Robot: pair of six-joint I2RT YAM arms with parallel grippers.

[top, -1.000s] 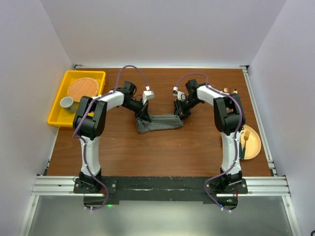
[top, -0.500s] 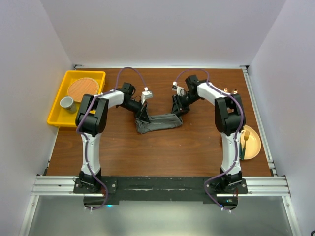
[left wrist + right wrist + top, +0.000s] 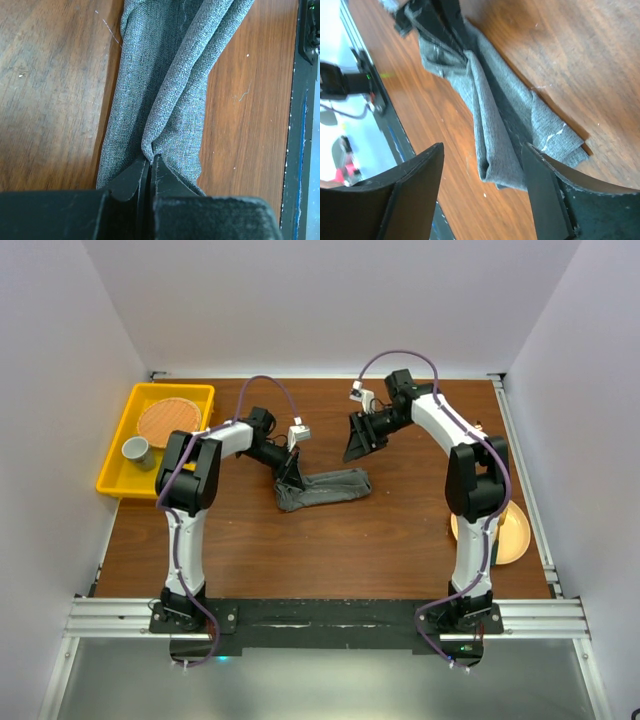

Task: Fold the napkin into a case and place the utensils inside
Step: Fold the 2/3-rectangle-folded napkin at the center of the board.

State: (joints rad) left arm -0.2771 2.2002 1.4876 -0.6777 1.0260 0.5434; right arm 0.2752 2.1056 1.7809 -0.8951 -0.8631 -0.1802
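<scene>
While tight in left jaws, napkin bunched.

The whole worktop is viewed from high behind; the napkin is seen closely by both wrist views.

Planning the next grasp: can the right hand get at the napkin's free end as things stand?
Probably yes. The right hand hangs open close above that end of the napkin, and nothing lies between them. The left hand pinches the opposite end, clear of the approach.
</scene>
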